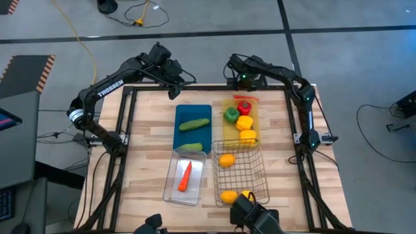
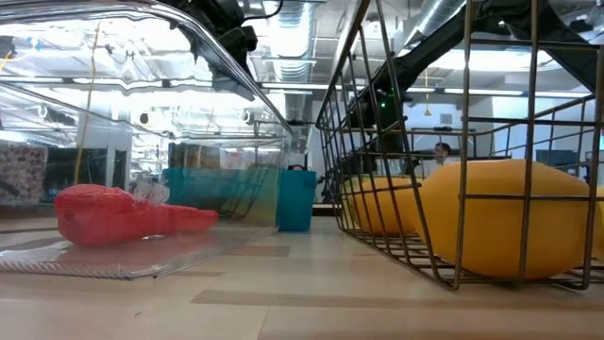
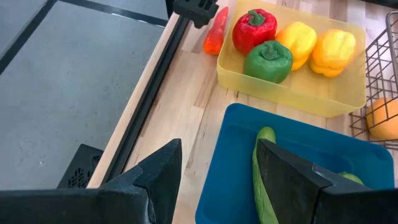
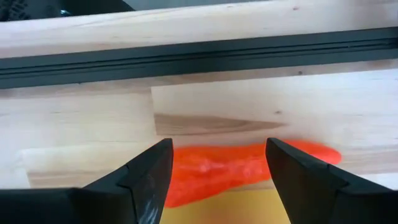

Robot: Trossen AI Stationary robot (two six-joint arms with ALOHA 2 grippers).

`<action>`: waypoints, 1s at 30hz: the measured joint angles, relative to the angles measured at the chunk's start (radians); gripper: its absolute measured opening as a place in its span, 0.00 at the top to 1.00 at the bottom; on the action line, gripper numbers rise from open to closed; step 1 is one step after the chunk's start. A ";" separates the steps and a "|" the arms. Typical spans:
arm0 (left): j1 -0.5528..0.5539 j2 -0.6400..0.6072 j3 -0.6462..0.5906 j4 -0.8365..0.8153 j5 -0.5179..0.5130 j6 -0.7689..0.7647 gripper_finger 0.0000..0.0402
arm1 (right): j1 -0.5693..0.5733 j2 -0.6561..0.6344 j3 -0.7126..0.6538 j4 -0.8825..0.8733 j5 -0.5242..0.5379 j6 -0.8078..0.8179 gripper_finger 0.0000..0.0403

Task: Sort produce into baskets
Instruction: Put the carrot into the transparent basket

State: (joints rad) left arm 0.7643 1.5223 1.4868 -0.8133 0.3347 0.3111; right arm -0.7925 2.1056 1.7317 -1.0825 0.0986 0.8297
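Observation:
An orange carrot (image 4: 249,168) lies on the wood against the far wall of the yellow tray (image 1: 225,133); it also shows in the high view (image 1: 246,98). My right gripper (image 4: 217,149) is open above it, the fingers spaced along its length. The yellow tray holds a red pepper (image 1: 244,107), a green pepper (image 1: 231,115) and two yellow peppers (image 1: 246,129). My left gripper (image 3: 217,155) is open and empty above the far end of the blue tray (image 1: 201,109), which holds two cucumbers (image 1: 194,123). The clear bin (image 1: 170,188) holds a carrot (image 1: 186,175).
The wire basket (image 1: 253,170) at the near right holds two oranges (image 1: 226,160) and a lemon (image 1: 246,194). A black frame rail (image 4: 199,59) runs along the table's far edge just beyond the carrot. Bare wood lies at the table's left and right sides.

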 joint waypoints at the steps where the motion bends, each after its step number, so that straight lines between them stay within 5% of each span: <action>1: 0.000 0.000 0.000 0.000 0.000 0.000 0.52 | 0.002 0.000 0.000 0.012 -0.013 0.004 0.29; 9: 0.000 0.000 0.000 0.000 0.000 0.000 0.52 | 0.056 0.000 0.000 0.146 -0.074 -0.001 0.29; 19: 0.000 0.000 0.000 0.000 0.000 0.000 0.52 | 0.064 -0.001 0.073 0.033 -0.071 -0.098 0.29; 30: 0.000 0.000 0.000 0.000 0.000 0.000 0.52 | 0.066 -0.164 0.098 -0.114 0.065 -0.328 0.29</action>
State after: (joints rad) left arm 0.7644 1.5223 1.4868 -0.8135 0.3344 0.3111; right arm -0.7261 1.9412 1.8297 -1.1962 0.1634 0.5017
